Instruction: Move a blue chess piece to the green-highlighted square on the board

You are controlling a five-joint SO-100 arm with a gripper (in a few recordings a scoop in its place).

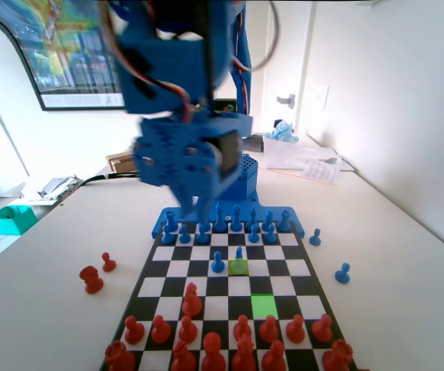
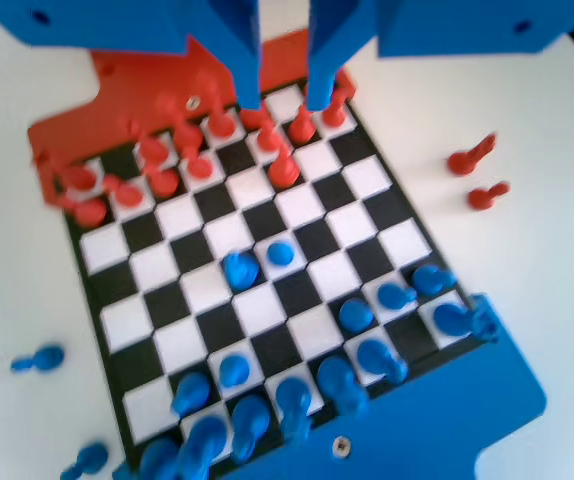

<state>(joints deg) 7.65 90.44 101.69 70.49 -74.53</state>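
Hovering high over the board point(image 1: 295, 261), tool point(image 2: 282, 100) empty, jaws narrowly parted. Below and ahead, seemingly the blue chess piece point(image 1: 239, 253) on the yellow-green square, short of the green-highlighted square point(image 1: 264, 305).

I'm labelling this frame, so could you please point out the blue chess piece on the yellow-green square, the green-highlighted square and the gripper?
blue chess piece point(image 1: 239, 253): fixed view, on its body.
green-highlighted square point(image 1: 264, 305): fixed view, square's centre.
gripper point(image 2: 282, 100): wrist view, midway between the fingertips.

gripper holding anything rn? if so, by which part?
Nothing held. In the wrist view the gripper hangs high over the board, jaws apart with only board between them. The blue chess piece stands untouched.
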